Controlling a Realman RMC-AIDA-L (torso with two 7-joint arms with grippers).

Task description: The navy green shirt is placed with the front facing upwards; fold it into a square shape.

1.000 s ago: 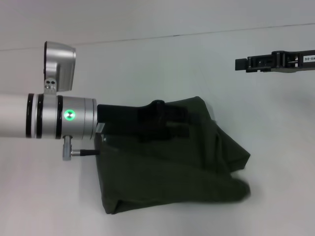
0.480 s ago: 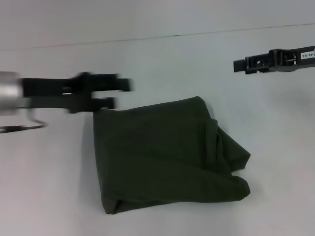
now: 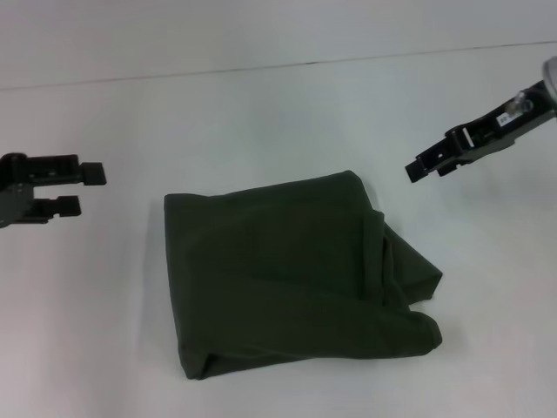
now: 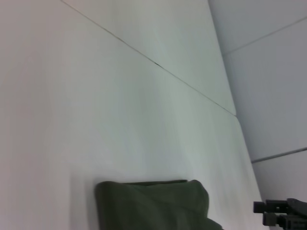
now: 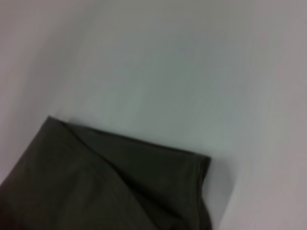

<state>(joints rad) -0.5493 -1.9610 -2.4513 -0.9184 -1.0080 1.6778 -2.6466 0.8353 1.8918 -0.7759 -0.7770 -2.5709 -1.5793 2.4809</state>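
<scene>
The navy green shirt (image 3: 296, 279) lies folded into a rough square in the middle of the white table, plain green side up, with a bunched fold along its right edge. No lettering shows. My left gripper (image 3: 83, 190) hovers off to the left of the shirt, open, with nothing between its fingers. At the upper right, my right gripper (image 3: 418, 168) hangs tilted above the table, apart from the shirt's far right corner. The left wrist view shows the shirt's (image 4: 153, 206) far edge and the right gripper (image 4: 261, 213) beyond it. A folded corner of the shirt (image 5: 96, 187) fills the lower left of the right wrist view.
The white table (image 3: 261, 113) surrounds the shirt on all sides. A thin dark seam (image 3: 313, 63) runs across its far part. Nothing else lies on the surface.
My left arm has pulled back to the left, off the shirt's far left corner, leaving the shirt lying flat. My right gripper has tilted and dropped slightly toward the shirt.
</scene>
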